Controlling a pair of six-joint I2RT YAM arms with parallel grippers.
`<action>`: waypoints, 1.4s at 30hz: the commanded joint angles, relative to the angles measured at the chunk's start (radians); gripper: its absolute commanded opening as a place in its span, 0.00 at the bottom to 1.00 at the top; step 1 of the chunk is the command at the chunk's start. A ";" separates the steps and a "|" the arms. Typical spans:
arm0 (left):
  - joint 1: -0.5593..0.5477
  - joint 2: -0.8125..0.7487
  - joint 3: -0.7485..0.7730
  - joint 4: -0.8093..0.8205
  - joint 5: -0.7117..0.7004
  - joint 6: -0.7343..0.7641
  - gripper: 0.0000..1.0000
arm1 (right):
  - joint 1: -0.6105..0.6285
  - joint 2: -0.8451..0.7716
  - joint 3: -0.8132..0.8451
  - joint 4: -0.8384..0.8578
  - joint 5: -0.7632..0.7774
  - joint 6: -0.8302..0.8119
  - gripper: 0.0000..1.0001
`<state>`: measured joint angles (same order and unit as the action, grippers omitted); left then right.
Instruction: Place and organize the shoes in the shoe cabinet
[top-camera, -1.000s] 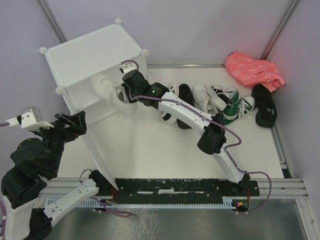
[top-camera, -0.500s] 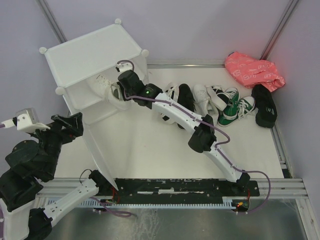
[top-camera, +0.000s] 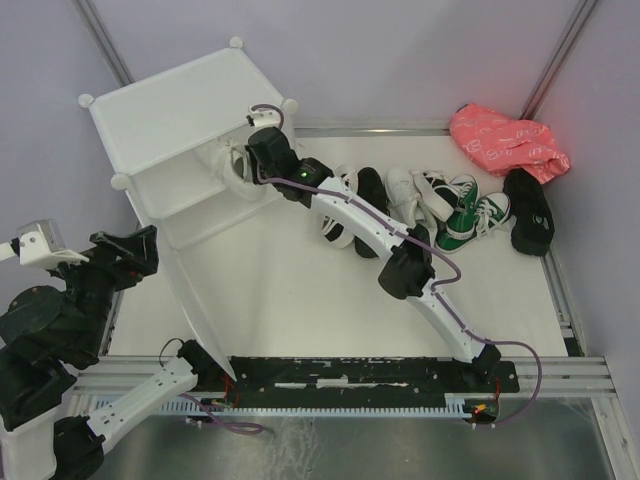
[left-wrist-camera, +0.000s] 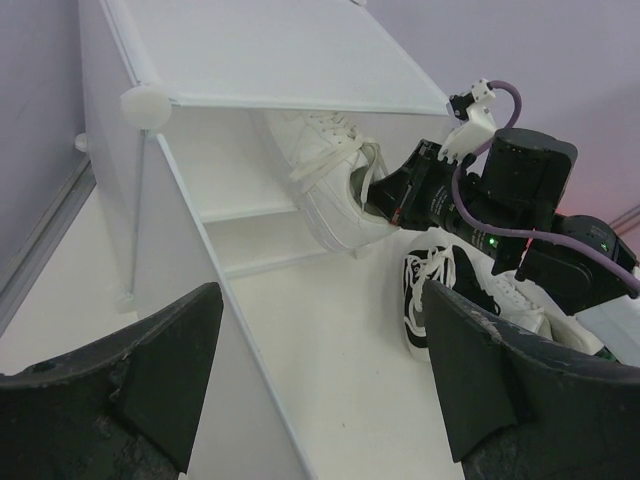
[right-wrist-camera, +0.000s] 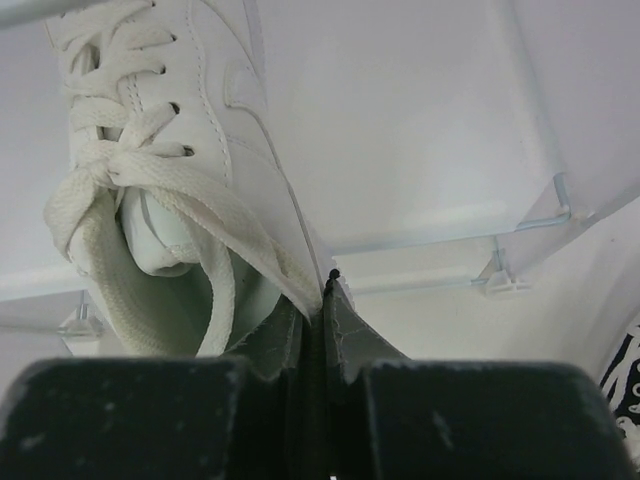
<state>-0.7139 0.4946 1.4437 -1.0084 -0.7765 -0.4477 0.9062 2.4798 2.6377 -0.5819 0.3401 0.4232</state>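
The step in hand is stowing one white sneaker (left-wrist-camera: 322, 190) in the shoe cabinet (top-camera: 175, 100), which stands at the upper left of the top view with its door panel (top-camera: 195, 295) swung open toward the lower edge. The right gripper (left-wrist-camera: 388, 196) reaches into the cabinet's mouth, its fingers (right-wrist-camera: 340, 335) pressed together on the thin rim of the sneaker's heel opening, beside the loose laces. The sneaker sits tilted at the upper compartment, toe inward and heel toward the opening, above the inner shelf (left-wrist-camera: 255, 212). I cannot tell whether its sole rests on that shelf yet. The left gripper (left-wrist-camera: 320, 335) hangs halfway down the left side of the top view, fingers wide apart and holding nothing, facing the open door. The other shoes lie in a row on the worktop (top-camera: 300, 290) right of the cabinet: black sneakers (top-camera: 352, 200), another white sneaker (top-camera: 404, 188), green canvas sneakers (top-camera: 470, 215) and plain black shoes (top-camera: 528, 210). The next move likely calls for pushing the sneaker deeper, levelling it so the sole lies flat on the shelf, then parting the fingers and backing out without snagging the laces, before fetching its partner from the row.
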 joint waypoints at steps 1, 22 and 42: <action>0.001 0.006 0.018 -0.008 -0.001 0.002 0.86 | -0.007 -0.007 0.079 0.197 -0.013 0.066 0.16; 0.001 -0.015 0.014 -0.029 -0.017 -0.011 0.86 | -0.007 -0.224 -0.209 0.301 -0.192 -0.028 0.99; 0.001 -0.002 -0.003 -0.026 -0.034 -0.016 0.89 | 0.003 -0.152 -0.313 0.339 -0.265 -0.192 0.99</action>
<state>-0.7139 0.4870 1.4330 -1.0500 -0.7845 -0.4484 0.9035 2.2765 2.2616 -0.2836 0.0788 0.2657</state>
